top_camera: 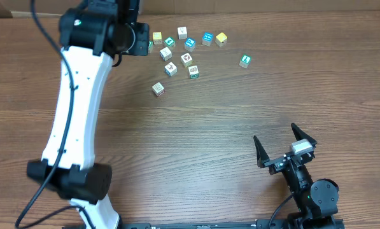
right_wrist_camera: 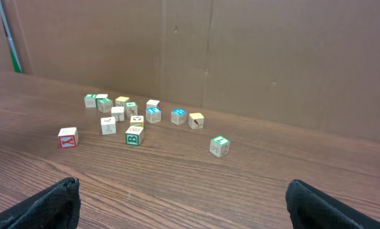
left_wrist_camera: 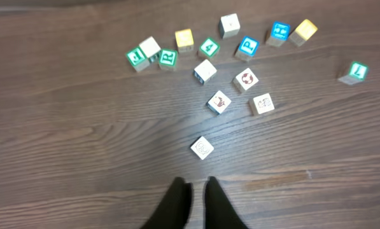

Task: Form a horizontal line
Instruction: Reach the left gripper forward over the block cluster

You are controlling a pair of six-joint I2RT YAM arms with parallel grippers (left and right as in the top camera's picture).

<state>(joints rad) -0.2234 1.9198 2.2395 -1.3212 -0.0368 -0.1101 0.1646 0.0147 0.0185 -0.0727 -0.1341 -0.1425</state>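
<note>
Left hand (left_wrist_camera: pixel 197 188) first: narrow. You've got the fingers (left_wrist_camera: pixel 177 205) almost together, only a sliver of surface (left_wrist_camera: pixel 62 159) showing between them, nothing held. It hangs above the surface with the tips clear of every cube. In the overhead your left arm (top_camera: pixel 72 108) runs up the left side and its head covers the left end of the cluster.

The horizontal line (left_wrist_camera: pixel 153 51): only a stub. Three cubes touch at the far-left end of the cluster: a green-faced cube (left_wrist_camera: pixel 137 57), a plain whitish cube (left_wrist_camera: pixel 149 44) and a green R cube (left_wrist_camera: pixel 167 58). The whitish one sits further back than its two neighbours, so you get a kink, not a straight row. A yellow cube (left_wrist_camera: pixel 184 39) is just beside the R cube; touching or not, can't tell.

Everything else is loose scatter (left_wrist_camera: pixel 246 79) to the right of that, gaps between cubes, no order. One lone cube (left_wrist_camera: pixel 202 147) lies nearest your left fingertips, apart from the rest. A green outlier (left_wrist_camera: pixel 355 71) sits off at the right, well apart from the cluster.

Right hand (top_camera: pixel 275 133): wide open, empty. It's at the near right of the surface, well apart from all cubes. Its wrist view shows one finger at each lower corner and the cluster small in the distance, in front of a brown board wall (right_wrist_camera: pixel 253 57)
</note>
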